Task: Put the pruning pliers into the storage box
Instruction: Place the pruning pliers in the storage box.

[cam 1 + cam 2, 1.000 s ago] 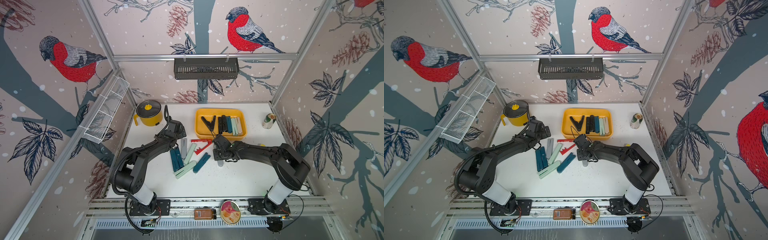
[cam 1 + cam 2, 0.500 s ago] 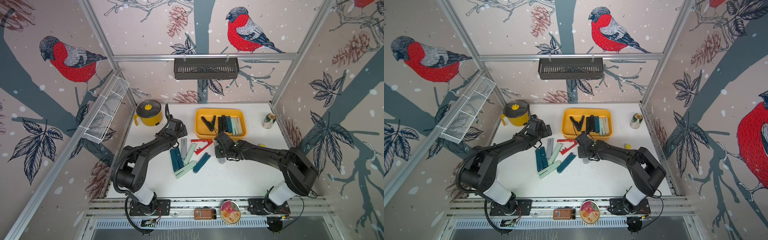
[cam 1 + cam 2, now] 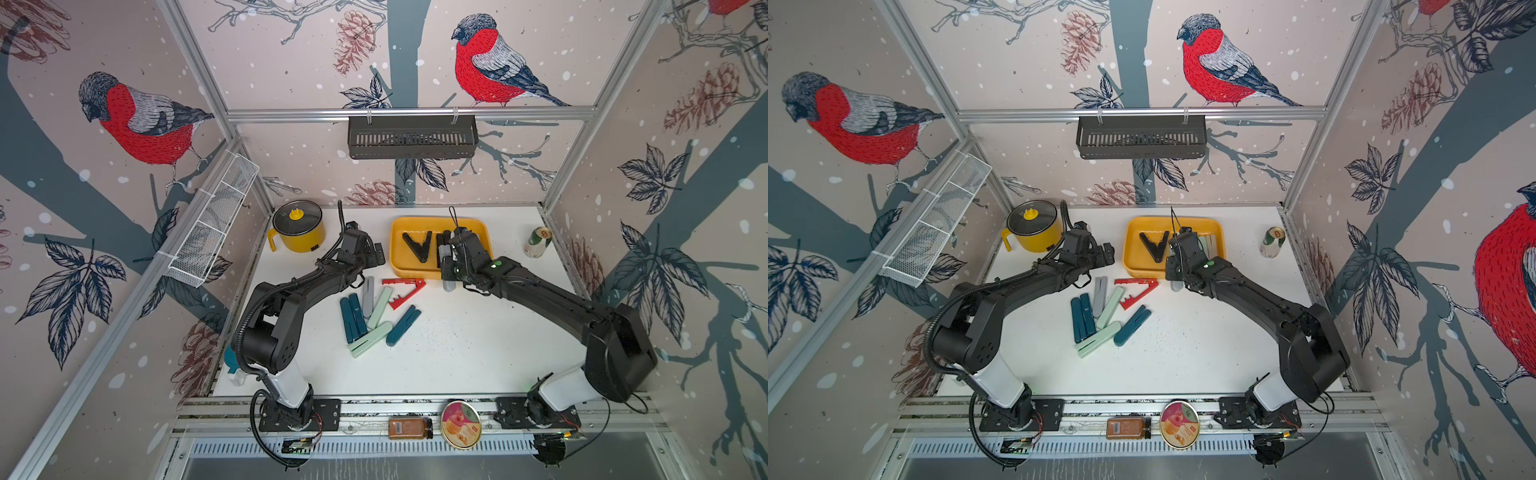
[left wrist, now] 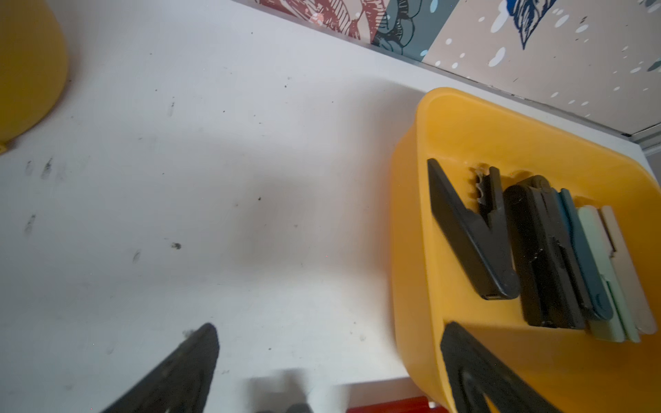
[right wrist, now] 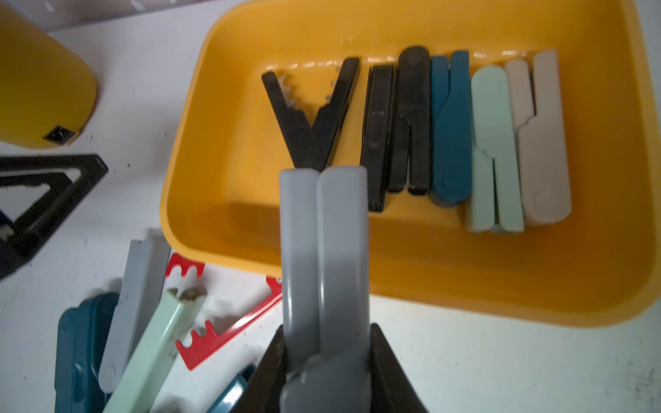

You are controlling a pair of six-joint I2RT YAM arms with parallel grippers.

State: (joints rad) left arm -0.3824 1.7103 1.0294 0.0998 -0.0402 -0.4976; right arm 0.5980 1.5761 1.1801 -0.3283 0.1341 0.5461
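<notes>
The right jaws are pinching a grey pruning pliers near its round hinge end. Its two arms are closed up side by side. Its far tip pokes over the near wall of the storage box. It looks lifted off the worktop, but the arm hides too much in both top views to be sure.

The left jaws are spread wide with nothing between them. They hang over bare worktop between the yellow pot and the box, just beside the box's side.

Inside the box lie more pliers in a row. There is a black V pliers spread open so its teeth show. Next come shut black pliers, a teal pliers, a mint pliers and a beige pliers.

Other pliers lie in a heap on the worktop in front of the box. The red pliers is open in a V, closest to the box. Near it lie a grey one, two mint ones and some teal ones, some touching and crossing.

A small can stands well apart, by the right wall.
</notes>
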